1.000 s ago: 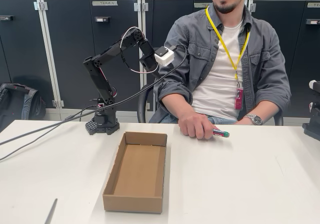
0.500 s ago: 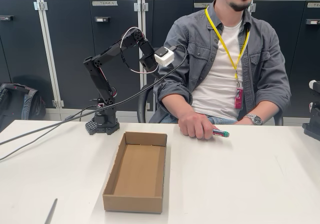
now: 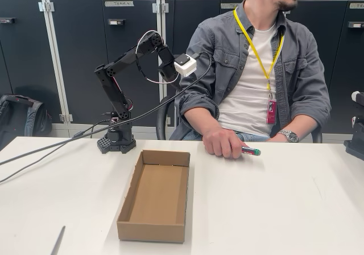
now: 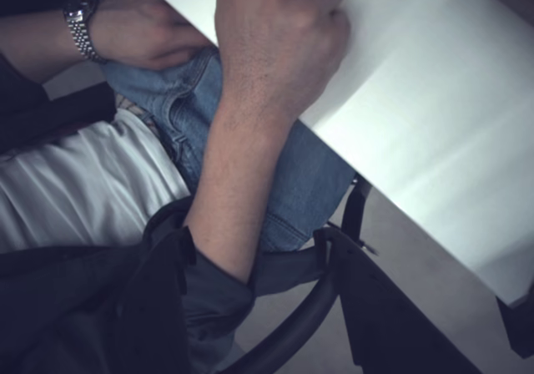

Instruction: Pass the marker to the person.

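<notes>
Under the person's hand (image 3: 223, 143), cylindrical green-capped marker (image 3: 251, 151); claw (image 3: 170, 73) state unclear.

Dark cabinets (image 3: 79, 56) with pale frames line the far wall; a black bag (image 3: 20, 118) sits far left behind the white worktop (image 3: 273, 209).

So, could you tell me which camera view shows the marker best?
The fixed view: the marker lies on the table, its green cap poking out of the person's hand. The wrist view shows that hand from above; I cannot make out the marker there.
</notes>
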### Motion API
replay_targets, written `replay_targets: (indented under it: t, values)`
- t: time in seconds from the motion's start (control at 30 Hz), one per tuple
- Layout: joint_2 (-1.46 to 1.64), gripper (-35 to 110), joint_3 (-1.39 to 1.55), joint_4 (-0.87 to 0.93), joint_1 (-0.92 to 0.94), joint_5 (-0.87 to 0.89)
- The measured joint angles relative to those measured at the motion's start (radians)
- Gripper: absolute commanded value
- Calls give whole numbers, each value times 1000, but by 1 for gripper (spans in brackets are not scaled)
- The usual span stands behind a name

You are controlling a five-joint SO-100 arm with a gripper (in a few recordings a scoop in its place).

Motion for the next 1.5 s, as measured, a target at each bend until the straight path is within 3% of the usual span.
replay_targets:
  t: [1.5]
  values:
    - [11,31,18,6,15,6]
